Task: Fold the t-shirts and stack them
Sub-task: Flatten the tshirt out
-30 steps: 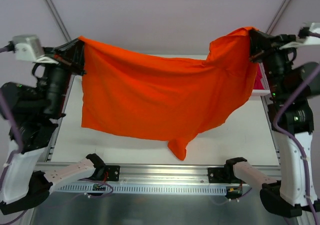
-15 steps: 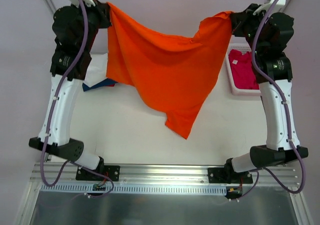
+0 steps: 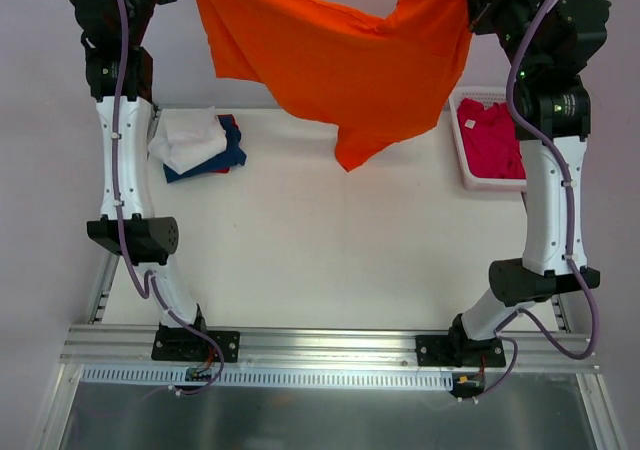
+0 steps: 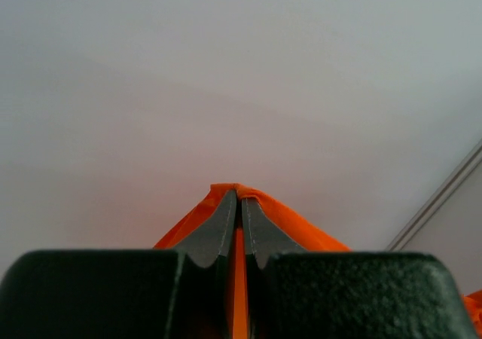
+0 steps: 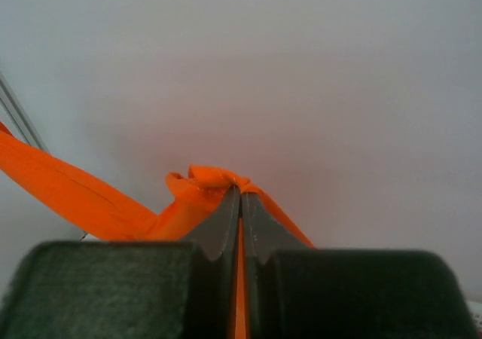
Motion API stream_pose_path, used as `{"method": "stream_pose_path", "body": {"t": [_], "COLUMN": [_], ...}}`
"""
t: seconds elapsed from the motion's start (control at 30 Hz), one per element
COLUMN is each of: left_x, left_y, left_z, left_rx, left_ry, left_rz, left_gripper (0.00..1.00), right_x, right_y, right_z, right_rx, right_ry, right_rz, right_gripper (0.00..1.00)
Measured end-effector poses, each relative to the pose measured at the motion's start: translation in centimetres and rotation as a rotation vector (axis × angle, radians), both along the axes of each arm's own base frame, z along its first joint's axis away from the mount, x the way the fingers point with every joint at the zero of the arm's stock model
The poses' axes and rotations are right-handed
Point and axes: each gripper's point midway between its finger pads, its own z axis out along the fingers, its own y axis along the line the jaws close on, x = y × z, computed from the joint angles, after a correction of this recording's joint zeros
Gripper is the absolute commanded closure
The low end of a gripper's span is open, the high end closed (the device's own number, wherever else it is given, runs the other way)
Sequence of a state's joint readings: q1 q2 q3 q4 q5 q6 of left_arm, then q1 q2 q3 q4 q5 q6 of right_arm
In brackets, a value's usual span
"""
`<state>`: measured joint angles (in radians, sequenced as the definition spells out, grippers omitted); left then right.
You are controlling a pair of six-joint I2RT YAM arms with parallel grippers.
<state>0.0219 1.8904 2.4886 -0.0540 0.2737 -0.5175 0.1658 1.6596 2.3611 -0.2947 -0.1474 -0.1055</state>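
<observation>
Orange t-shirt (image 3: 340,60): where does it hang, and by what? (first onlooker)

Between the two pincers, over the far part of the table (image 3: 320,260). The left gripper (image 4: 236,196) is pinched tight on one upper corner, with a ridge of cloth showing over its tips. The right gripper (image 5: 240,196) is pinched tight on the other corner, with a small bunch of cloth at its tips. (second onlooker)

Edges of the orange t-shirt? (first)

The top edge sags between the pincers. The lower edge slants, and its lowest corner hangs nearer the right pincer. Whether that corner touches the table cannot be told from above. (second)

Room for moving? (first)

A broad stretch of white table shows on the near side of the pincers, between the two arms. Below the left pincer, a folded white t-shirt (image 3: 190,135) lies on a navy t-shirt (image 3: 228,156), near the table's left edge. Below the right pincer, a crimson-pink t-shirt (image 3: 497,142) lies crumpled in a basket (image 3: 462,170) at the right edge. (second)

Any writing? (first)

A small white tag (image 3: 467,124) on the crimson-pink t-shirt, too small to read. (second)
</observation>
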Motion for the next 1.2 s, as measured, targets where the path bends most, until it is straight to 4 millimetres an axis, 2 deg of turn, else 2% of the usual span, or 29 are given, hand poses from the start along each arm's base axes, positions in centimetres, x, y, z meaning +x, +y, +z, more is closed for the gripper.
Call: {"method": "stream_pose_path", "body": {"t": [0.1,0.2,0.27,0.37,0.47,0.53,0.63,0.73,0.83,0.97,1.1,1.2], "left_x": [0.9,1.6,2.2,3.1,3.3,2.7,0.6,-1.9,-5.0,-9.1,-13.0,-15.4], "left_y": [0.2,-0.7,-1.1,-1.5,-1.6,-1.7,-1.8,-2.1,-3.0,-5.3,-6.8,-7.0], "left_z": [-1.5,-4.2,-7.5,-13.2,-20.0,-25.0,-31.6,-35.6,-36.6,-34.8,-32.9,-32.8], "left_rx": [-0.013,-0.013,-0.016,-0.023,-0.035,-0.046,-0.062,-0.072,-0.069,-0.050,-0.039,-0.037], "left_ry": [0.020,0.059,0.122,0.221,0.332,0.415,0.536,0.606,0.623,0.570,0.522,0.523], "left_rz": [-0.037,-0.086,-0.113,-0.137,-0.146,-0.149,-0.148,-0.144,-0.152,-0.186,-0.208,-0.203], "left_gripper": [1.00,1.00,1.00,1.00,1.00,1.00,1.00,1.00,1.00,1.00,1.00,1.00], "right_x": [-0.2,0.1,0.4,0.4,-0.2,-1.2,-3.5,-6.1,-8.4,-10.5,-13.0,-15.3], "right_y": [0.3,0.8,1.0,1.3,1.3,1.2,1.1,1.1,1.2,1.6,2.4,2.7], "right_z": [-1.0,-4.1,-7.1,-14.6,-21.8,-25.4,-28.9,-29.6,-28.5,-27.7,-28.9,-29.7], "right_rx": [-0.020,-0.036,-0.041,-0.052,-0.054,-0.052,-0.043,-0.032,-0.019,-0.006,-0.009,0.000], "right_ry": [0.006,0.058,0.103,0.244,0.380,0.450,0.508,0.499,0.451,0.412,0.438,0.464], "right_rz": [0.020,0.044,0.055,0.068,0.073,0.074,0.078,0.084,0.096,0.111,0.137,0.159], "right_gripper": [1.00,1.00,1.00,1.00,1.00,1.00,1.00,1.00,1.00,1.00,1.00,1.00]}}
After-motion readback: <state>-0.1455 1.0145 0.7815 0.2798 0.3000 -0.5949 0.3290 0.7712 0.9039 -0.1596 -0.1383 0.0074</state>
